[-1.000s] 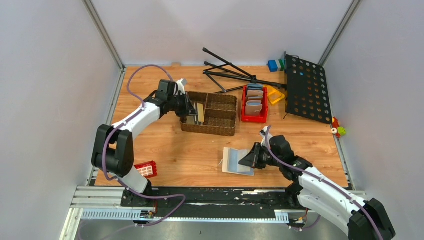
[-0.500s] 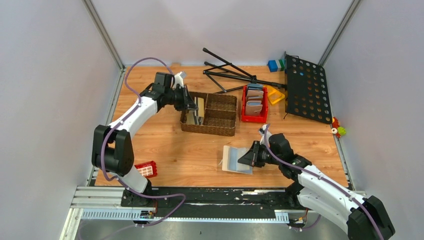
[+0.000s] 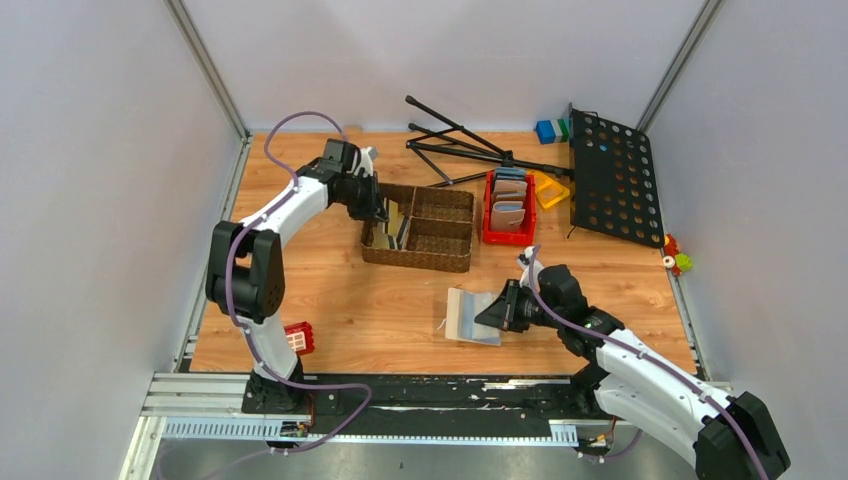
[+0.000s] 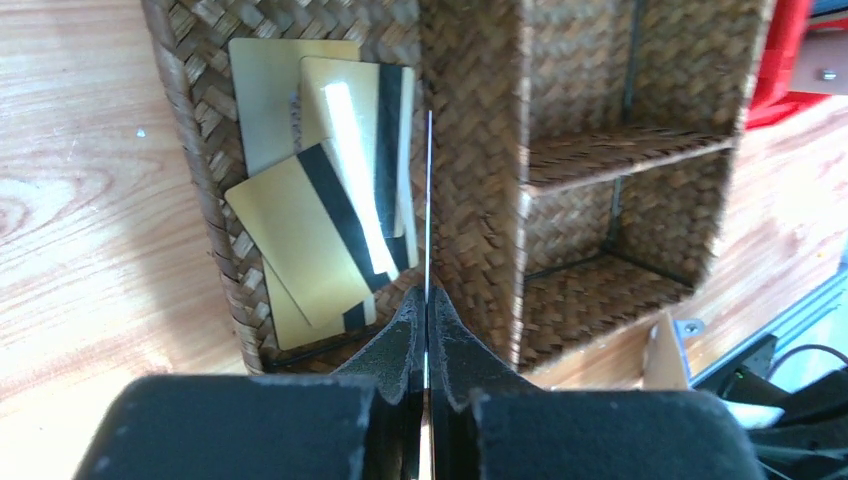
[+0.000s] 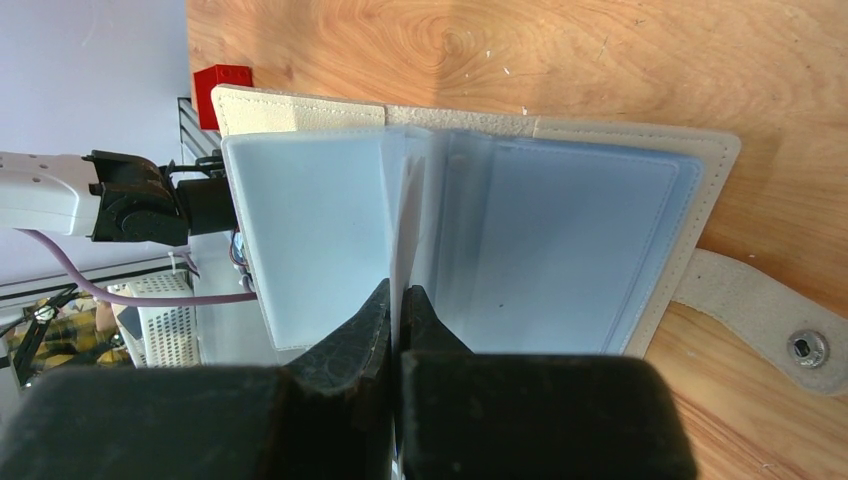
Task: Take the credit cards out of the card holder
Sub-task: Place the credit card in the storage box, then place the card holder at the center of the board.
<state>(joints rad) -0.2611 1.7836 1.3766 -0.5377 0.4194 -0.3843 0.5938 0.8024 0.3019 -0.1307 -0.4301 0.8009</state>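
The card holder (image 3: 470,316) lies open on the table, pale blue pockets up (image 5: 560,235), its strap tab (image 5: 770,310) to the left. My right gripper (image 5: 398,298) is shut on one thin pocket leaf standing up at the middle fold. My left gripper (image 4: 427,300) is shut on a credit card (image 4: 429,190) seen edge-on, held upright over the left compartment of the woven basket (image 4: 470,150). Several tan-gold credit cards (image 4: 310,235) with dark stripes lie in that compartment. In the top view the left gripper (image 3: 383,213) hangs over the basket's left end (image 3: 420,255).
A red bin (image 3: 508,236) with other wallets stands right of the basket. Behind it lie a black folding stand (image 3: 465,148), a perforated black panel (image 3: 612,178) and blue and green blocks (image 3: 550,130). A red block (image 3: 293,338) sits near the left arm's base.
The left arm has swung its elbow up and to the right, and its gripper with the card has shifted slightly towards the far end of the basket's left compartment. The right arm has hardly moved.
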